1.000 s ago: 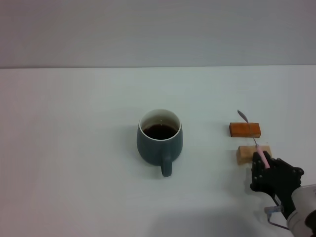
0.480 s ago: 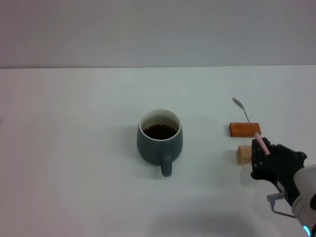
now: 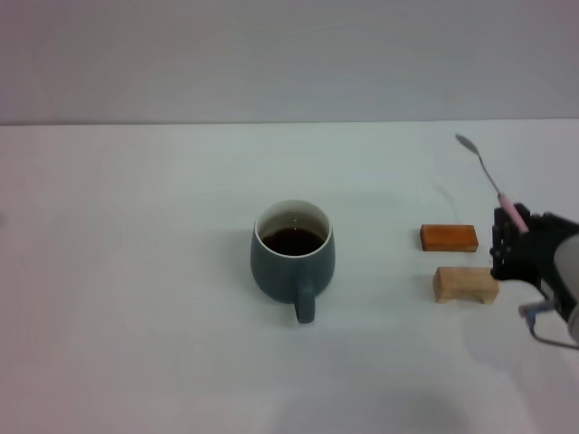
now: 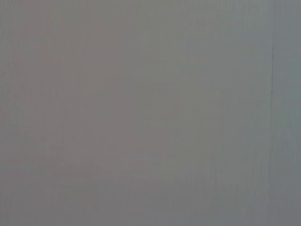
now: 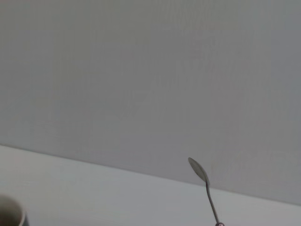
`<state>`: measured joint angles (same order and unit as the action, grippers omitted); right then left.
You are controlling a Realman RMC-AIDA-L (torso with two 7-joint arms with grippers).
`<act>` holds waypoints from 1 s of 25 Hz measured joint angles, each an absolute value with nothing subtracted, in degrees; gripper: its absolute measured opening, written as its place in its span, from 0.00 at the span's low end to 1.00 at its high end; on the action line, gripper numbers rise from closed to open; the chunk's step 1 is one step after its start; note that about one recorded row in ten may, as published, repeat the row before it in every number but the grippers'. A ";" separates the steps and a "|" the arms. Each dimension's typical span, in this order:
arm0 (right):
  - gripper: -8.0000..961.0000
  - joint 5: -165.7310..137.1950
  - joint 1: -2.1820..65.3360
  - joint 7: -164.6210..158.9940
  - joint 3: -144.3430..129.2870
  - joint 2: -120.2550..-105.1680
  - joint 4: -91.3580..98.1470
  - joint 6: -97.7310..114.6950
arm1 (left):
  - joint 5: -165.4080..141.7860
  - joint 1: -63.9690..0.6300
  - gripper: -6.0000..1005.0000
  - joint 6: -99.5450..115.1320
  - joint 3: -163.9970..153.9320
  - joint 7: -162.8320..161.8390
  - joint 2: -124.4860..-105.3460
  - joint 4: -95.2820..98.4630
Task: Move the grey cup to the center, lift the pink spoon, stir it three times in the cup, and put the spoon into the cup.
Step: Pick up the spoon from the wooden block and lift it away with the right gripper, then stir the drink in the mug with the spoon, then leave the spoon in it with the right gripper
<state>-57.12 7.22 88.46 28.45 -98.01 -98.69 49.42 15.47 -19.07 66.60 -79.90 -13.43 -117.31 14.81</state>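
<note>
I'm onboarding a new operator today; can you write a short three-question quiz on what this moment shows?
1. True or false: the pink spoon lies across the two wooden blocks.
2. Which gripper holds the spoon? A) left B) right C) neither
3. Fill in: the grey cup holds dark ____.

Key:
1. False. The right gripper holds it in the air by the pink handle, bowl end up, clear of the orange-brown block and the tan block.
2. B. The left gripper is out of view.
3. Liquid.

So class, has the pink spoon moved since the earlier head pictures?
Yes. The pink spoon, held in the right claw, has risen off the wooden blocks, bowl tilted up and farther right.
</note>
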 joint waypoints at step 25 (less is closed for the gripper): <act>0.13 -9.50 4.72 155.08 54.92 -107.71 -112.62 42.20 | 15.47 -19.13 0.05 66.44 -79.80 -13.50 -117.06 14.86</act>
<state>-9.51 4.72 155.08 54.92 -107.71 -112.62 42.20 15.47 -19.13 66.44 -79.80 -13.50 -117.06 14.86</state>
